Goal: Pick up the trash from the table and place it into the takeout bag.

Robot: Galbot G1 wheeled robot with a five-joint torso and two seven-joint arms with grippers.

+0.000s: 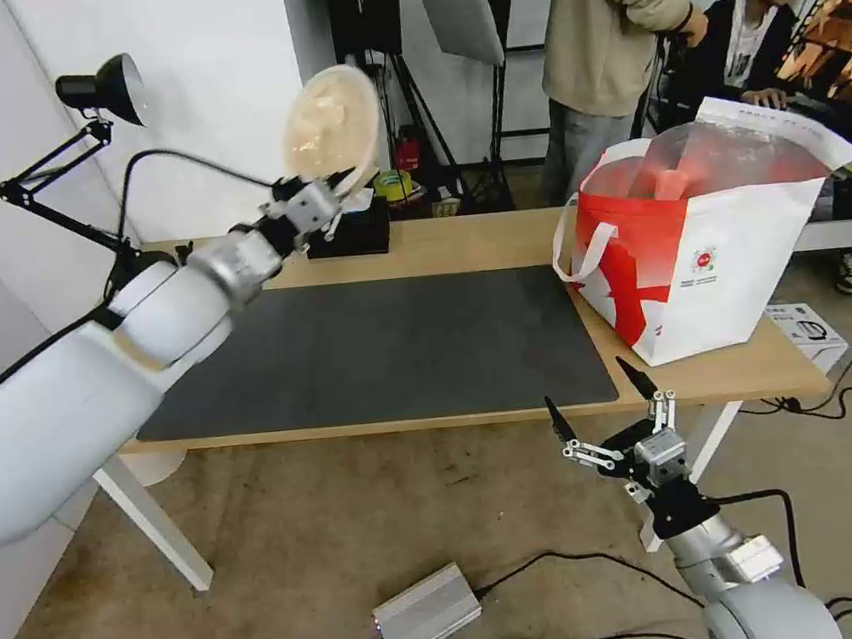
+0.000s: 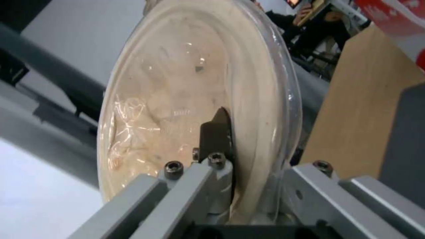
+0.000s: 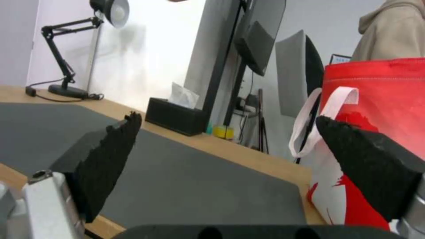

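My left gripper [image 1: 333, 193] is raised above the table's [image 1: 459, 246] back left part, shut on the rim of a tan round bowl [image 1: 332, 128] with a clear lid. The bowl is tipped on edge, its lid facing me. In the left wrist view one black finger [image 2: 217, 132] lies across the lidded bowl [image 2: 177, 99]. The red-and-white takeout bag [image 1: 711, 252] stands open at the table's right end, with something red inside behind its plastic lining. My right gripper [image 1: 600, 388] hangs open in front of the front edge, near the bag [image 3: 376, 99].
A dark grey mat [image 1: 389, 348] covers the table's middle. A black tissue box [image 1: 349, 231] and a black desk lamp [image 1: 103, 89] stand at the back left. On the floor lie a silver box [image 1: 426, 613] and cables. People stand behind the table.
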